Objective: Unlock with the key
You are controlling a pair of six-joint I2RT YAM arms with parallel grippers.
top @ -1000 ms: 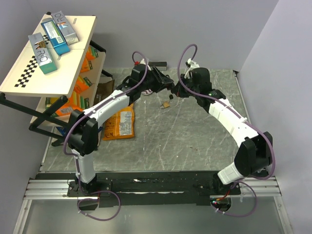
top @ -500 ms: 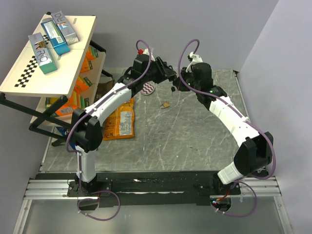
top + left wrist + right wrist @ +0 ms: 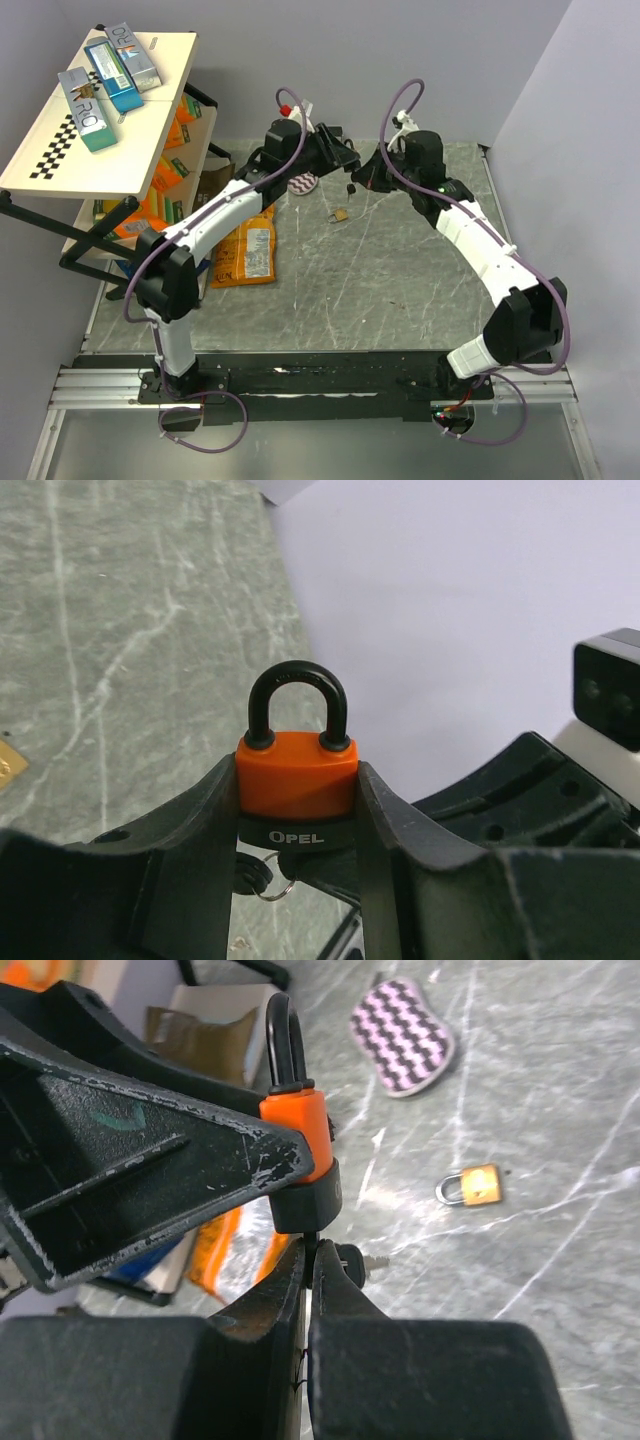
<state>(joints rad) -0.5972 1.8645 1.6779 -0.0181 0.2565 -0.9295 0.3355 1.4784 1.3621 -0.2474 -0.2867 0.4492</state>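
**Key (image 3: 350, 1258) pinched right under the orange lock**

The right claw (image 3: 310, 1256) has its two black fingers pressed tight together, and the key is caught at their tips. Its small round black head pokes out just beside one finger, with a bit of shiny metal past it. A thin dark piece goes from the tips straight up into the bottom of the orange lock (image 3: 300, 1132).

The left claw (image 3: 296, 785) is clamped on that lock, one rough black finger on each flat side. The lock is smooth and boxy, orange on top with a black band below. A black hoop curves over it, and a thin wire ring (image 3: 270, 890) hangs under it.

Past the right claw's tips, a small brass lock (image 3: 478, 1184) lies flat on the grey, stone-look table (image 3: 100, 630). A wavy pink and black pad (image 3: 403, 1035) lies further off.
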